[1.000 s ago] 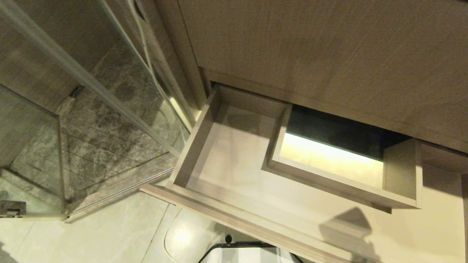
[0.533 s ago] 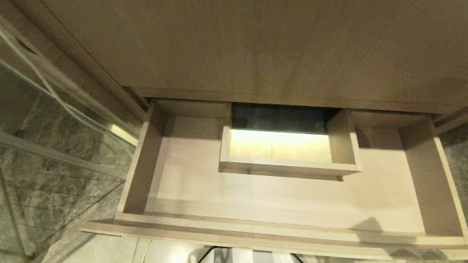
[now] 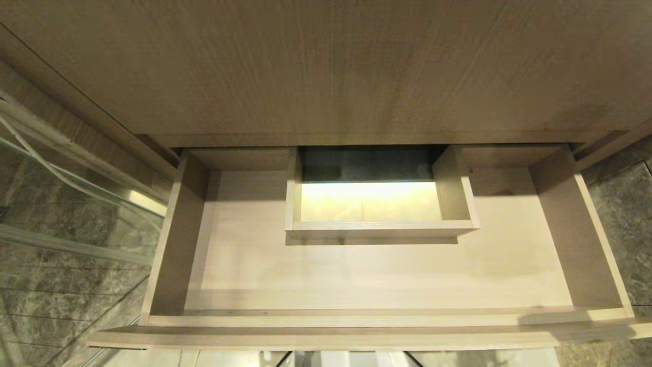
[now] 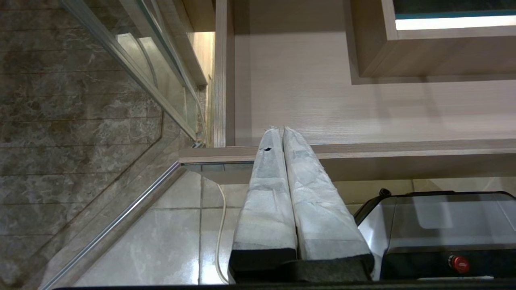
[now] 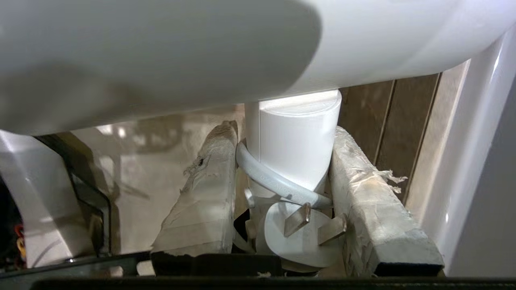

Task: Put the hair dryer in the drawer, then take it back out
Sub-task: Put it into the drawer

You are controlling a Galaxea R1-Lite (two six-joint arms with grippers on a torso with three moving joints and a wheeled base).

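Right end effector [image 5: 282, 161] is clamped on the hair dryer [image 5: 296, 141] handle; its barrel is seen directly above the fingers, cord and plug [image 5: 300, 237] tucked between them near the palm. Left end effector [image 4: 282, 131] is shut, empty, parked just in front of the drawer [image 3: 356, 334], which is pulled open with nothing seen inside.

Right pincer [image 5: 282, 133] clamped on hair dryer [image 5: 298, 137]; left pincer [image 4: 280, 131] closed, idle.
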